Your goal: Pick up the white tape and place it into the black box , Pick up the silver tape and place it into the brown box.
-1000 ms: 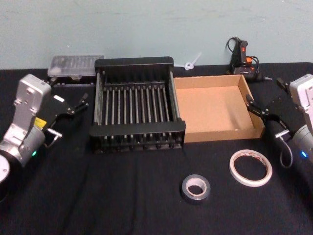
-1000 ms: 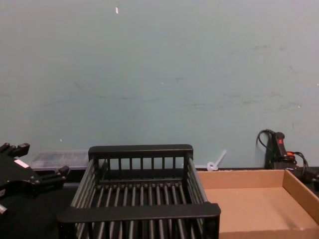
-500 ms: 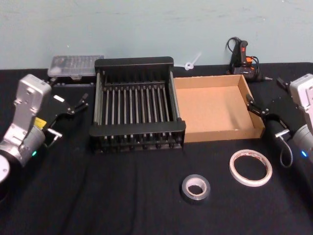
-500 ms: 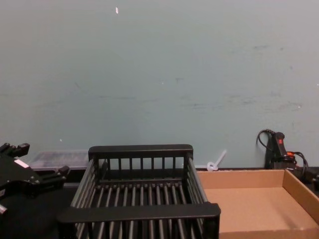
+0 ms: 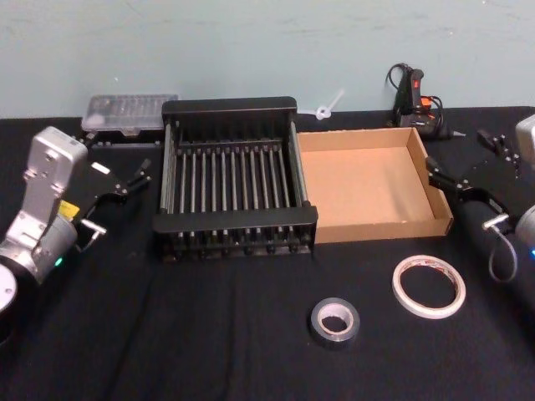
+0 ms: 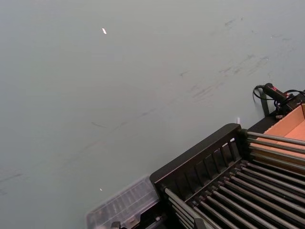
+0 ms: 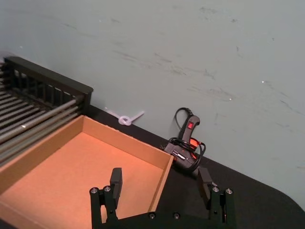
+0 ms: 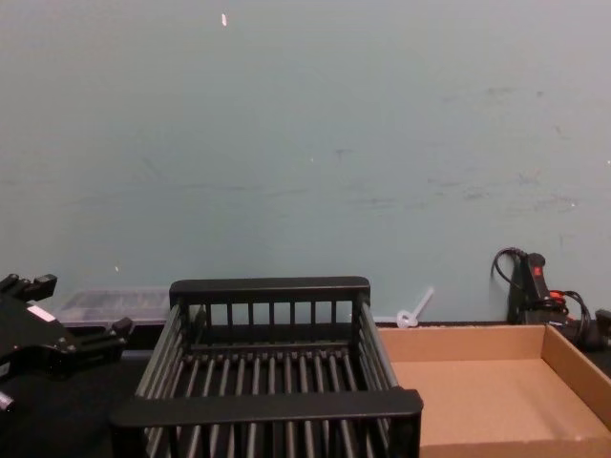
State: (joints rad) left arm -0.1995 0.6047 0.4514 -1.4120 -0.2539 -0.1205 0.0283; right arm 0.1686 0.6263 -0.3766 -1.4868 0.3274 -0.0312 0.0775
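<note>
**Both tapes on the cloth, boxes empty**

From the head camera, the white tape [image 5: 429, 286] lies flat on the black table [image 5: 209, 334] at about 4 o'clock from the centre of the view. It's a thin-walled wide ring with a big hollow middle and some reddish marks along its inner edge. The silver tape [image 5: 334, 322] lies flat near it, at its 8 o'clock, not touching. It's smaller and chunkier, dark grey outside with a pale core face.

The black box [image 5: 232, 180] sits mid-table, slatted bottom, thick solid rims, nothing in it. The brown box [image 5: 372, 184] is right up against it at 3 o'clock, a shallow cardboard tray, also holding nothing.

My right gripper [image 5: 462, 174] hovers just past the tray's right wall, at 1 o'clock from the white ring. In the right wrist view its fingers [image 7: 116, 183] stand wide apart with nothing between them. My left gripper [image 5: 134, 180] sits parked at 9 o'clock from the crate, fingers spread wide, holding nothing.
</note>
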